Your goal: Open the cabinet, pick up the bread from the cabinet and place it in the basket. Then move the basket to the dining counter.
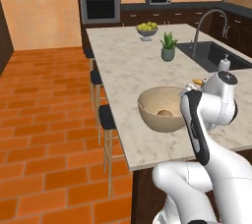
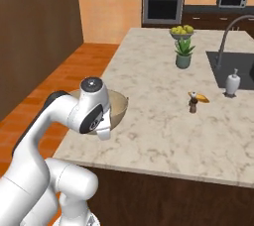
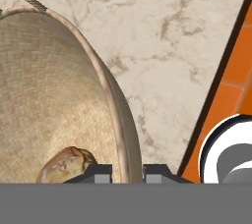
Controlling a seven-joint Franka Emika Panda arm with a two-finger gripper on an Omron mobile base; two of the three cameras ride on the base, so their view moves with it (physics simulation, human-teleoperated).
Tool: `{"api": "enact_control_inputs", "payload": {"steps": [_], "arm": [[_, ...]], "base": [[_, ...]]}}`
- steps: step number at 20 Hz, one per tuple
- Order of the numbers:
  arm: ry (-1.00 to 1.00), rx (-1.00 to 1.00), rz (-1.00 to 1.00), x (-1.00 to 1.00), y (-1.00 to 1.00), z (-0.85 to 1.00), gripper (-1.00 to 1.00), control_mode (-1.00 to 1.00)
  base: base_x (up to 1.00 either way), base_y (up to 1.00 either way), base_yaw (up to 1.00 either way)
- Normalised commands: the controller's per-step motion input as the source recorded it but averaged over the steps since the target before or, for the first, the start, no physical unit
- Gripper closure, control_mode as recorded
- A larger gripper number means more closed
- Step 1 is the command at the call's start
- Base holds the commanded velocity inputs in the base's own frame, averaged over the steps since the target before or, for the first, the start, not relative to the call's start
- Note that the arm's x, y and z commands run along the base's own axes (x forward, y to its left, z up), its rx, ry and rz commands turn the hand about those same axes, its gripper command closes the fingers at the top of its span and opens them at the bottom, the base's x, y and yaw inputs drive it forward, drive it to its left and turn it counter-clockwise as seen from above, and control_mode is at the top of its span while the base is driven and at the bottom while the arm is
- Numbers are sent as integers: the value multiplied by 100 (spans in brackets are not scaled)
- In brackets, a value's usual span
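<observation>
Since your pincer (image 3: pixel 127 173) is pinching the basket (image 1: pixel 158 108) rim nearly shut, with the bread (image 3: pixel 66 164) sitting inside on the dining tabletop (image 2: pixel 163 106), you're probably handling something light, stiff-ish, so keep gripping that rim.

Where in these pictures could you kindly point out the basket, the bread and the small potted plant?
basket (image 1: pixel 150 115): left base view, front outer wall.
bread (image 3: pixel 64 165): hand view, top crust.
potted plant (image 2: pixel 183 60): right base view, its pot.

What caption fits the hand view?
Gripper pinching the basket rim, bread inside, on the dining counter.
</observation>
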Motion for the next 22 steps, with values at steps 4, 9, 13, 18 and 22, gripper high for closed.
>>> {"api": "enact_control_inputs", "payload": {"steps": [4,9,13,18,22], "arm": [[0,0,0,0,0,0,100,100],[0,0,0,8,0,-1,100,-100],[5,0,1,86,-27,-28,100,-100],[8,0,0,100,-28,-35,100,-100],[1,0,0,100,-5,-27,100,-100]], "base": [[4,0,-15],[4,0,-6],[0,0,0],[0,0,0],[0,0,0]]}}
